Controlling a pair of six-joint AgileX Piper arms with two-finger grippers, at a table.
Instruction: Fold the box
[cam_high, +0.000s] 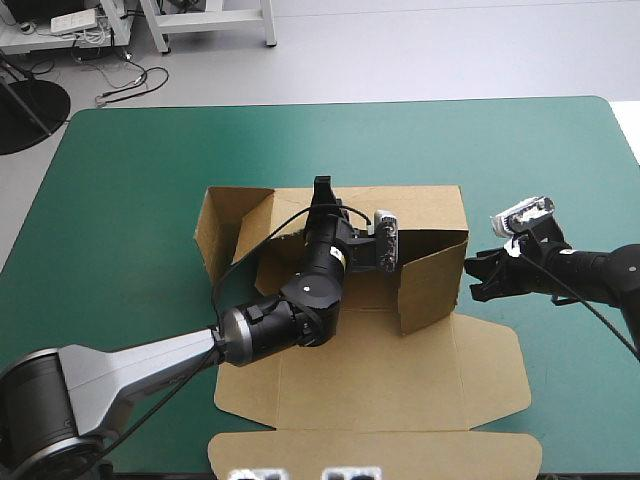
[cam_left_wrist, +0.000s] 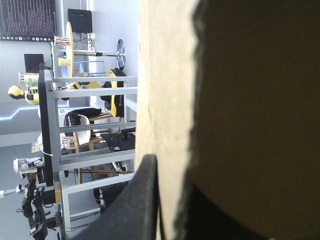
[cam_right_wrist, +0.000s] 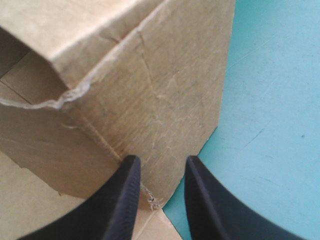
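The left gripper (cam_high: 322, 187) pinches the box's (cam_high: 425, 212) back wall mid-table (cam_high: 150, 180). The right gripper (cam_high: 471, 276), fingers slightly apart and empty, faces the box's right wall.

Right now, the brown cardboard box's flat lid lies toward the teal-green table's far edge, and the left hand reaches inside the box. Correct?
No: the high view shows the flat lid of the brown cardboard box lying toward the near edge of the teal-green table. The rest holds.

The table, under a teal-green cover (cam_high: 130, 180), stands on a pale grey floor (cam_high: 430, 50); white frame legs (cam_high: 269, 22) and loose cables (cam_high: 130, 88) (far-left side) lie beyond it.
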